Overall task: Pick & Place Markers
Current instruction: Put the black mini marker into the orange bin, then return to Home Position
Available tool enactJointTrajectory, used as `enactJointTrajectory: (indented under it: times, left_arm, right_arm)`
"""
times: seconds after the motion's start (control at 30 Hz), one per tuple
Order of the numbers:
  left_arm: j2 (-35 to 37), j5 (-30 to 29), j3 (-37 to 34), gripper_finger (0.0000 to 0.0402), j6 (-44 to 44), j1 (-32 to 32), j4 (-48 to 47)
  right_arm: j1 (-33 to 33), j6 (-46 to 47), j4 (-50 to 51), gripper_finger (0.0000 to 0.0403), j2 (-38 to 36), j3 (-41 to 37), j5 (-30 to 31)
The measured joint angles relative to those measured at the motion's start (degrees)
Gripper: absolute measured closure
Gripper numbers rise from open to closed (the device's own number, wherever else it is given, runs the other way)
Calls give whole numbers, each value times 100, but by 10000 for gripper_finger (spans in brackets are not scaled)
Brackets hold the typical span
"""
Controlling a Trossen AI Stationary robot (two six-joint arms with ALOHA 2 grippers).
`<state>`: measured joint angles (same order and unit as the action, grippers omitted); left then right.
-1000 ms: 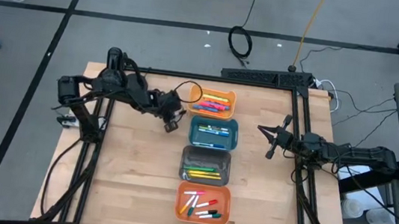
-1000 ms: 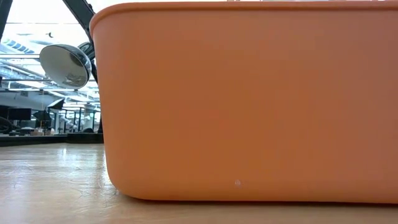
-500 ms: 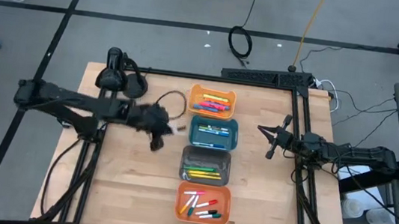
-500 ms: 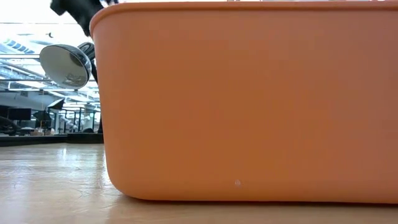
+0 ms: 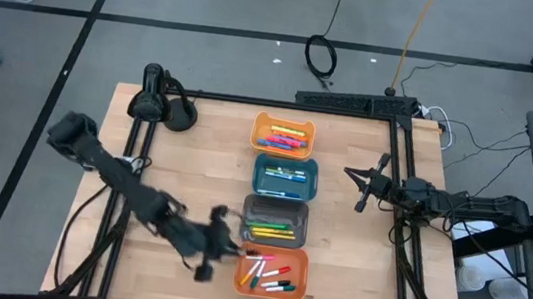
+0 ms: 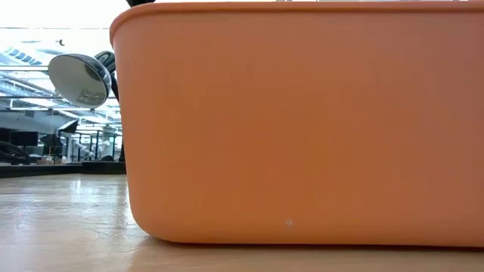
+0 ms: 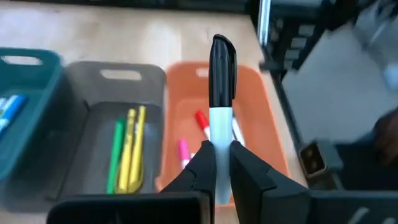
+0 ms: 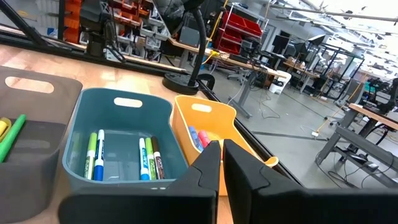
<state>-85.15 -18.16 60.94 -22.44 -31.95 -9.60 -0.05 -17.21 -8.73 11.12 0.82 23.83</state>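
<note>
One white marker (image 7: 220, 118), black-capped, upright in left hand (image 7: 222, 163).

The tabletop (image 5: 192, 181) is pale wood with a smooth, faintly shiny finish and visible grain. The four bins are matt, moulded plastic: the orange bin (image 6: 302, 128) shows a slightly grainy skin, and the teal bin (image 8: 118, 134) and grey bin (image 7: 99, 124) look smooth. The marker (image 7: 221, 118) in the left end effector (image 7: 222, 163) has a glossy black plastic cap and white barrel.
</note>
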Motion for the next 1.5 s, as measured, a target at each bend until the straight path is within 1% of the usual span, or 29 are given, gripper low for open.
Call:
enactJointTrajectory:
  times: [0.1, 0.17, 0.27, 0.33, 0.4, 0.5, 0.57, 0.7, 0.8, 0.83, 0.9, 1.0, 1.07, 1.13, 1.23, 1.3, 1.37, 1.43, 1.5]
  left_arm:
    - [-816, -17, 848, 374, 227, -123, -546]
    - [-1283, -18, 1236, 375, 425, -177, -776]
    - [-1869, 25, 1621, 375, 557, -151, -709]
    - [-2138, 200, 1782, 375, 556, -67, -719]
    - [-2305, 622, 1847, 371, 501, 24, -703]
    - [-2419, 1095, 1846, 344, 348, 138, -703]
    - [-2424, 1206, 1837, 323, 284, 184, -733]
    - [-2393, 1216, 1837, 294, 308, 281, -785]
    - [-2283, 1259, 1837, 280, 325, 333, -921]
    - [-2214, 1274, 1837, 277, 430, 336, -1131]
    - [-2056, 1374, 1837, 275, 640, 375, -1727]
    - [-1638, 1343, 1832, 276, 894, 440, -3006]
    - [-1280, 1051, 1834, 275, 712, 481, -3790]
    - [-962, 952, 1834, 275, 486, 521, -4592]
    - [-602, 812, 1831, 275, -5, 439, -5347]
    - [-343, 580, 1794, 275, 99, 307, -5397]
    - [16, 345, 1617, 275, 625, 155, -4855]
    - [509, 470, 1224, 275, 1274, 43, -4078]
    - [1131, 822, 667, 275, 1861, 29, -3181]
  right_arm:
    - [0, -2, 1, 392, 0, 0, 0]
    - [0, 0, 2, 392, 0, -1, 0]
    - [0, 0, 0, 392, 0, -1, 0]
    - [0, -1, 2, 392, 0, -1, 0]
    - [0, 0, 2, 392, 0, -1, 0]
    - [0, 0, 0, 392, -2, 0, 0]
    - [0, 0, 2, 392, 0, 0, 0]
    - [1, 0, 2, 392, 0, 0, 0]
    - [1, 0, 0, 392, -1, 0, 0]
    - [0, -1, 2, 392, 0, -1, 0]
    - [1, 0, 0, 392, 0, 0, -1]
    - [1, -2, 2, 392, 0, 0, 0]
    - [2, 0, 4, 392, 2, 0, 0]
    - [1, 0, 5, 392, -1, -1, -1]
    - [2, 0, 4, 392, 0, 0, 0]
    - [0, 0, 8, 392, 2, 0, 0]
    - [1, -1, 2, 392, 0, 0, 0]
    - [0, -1, 2, 392, 2, 0, -1]
    - [2, 0, 2, 392, 0, 0, 0]
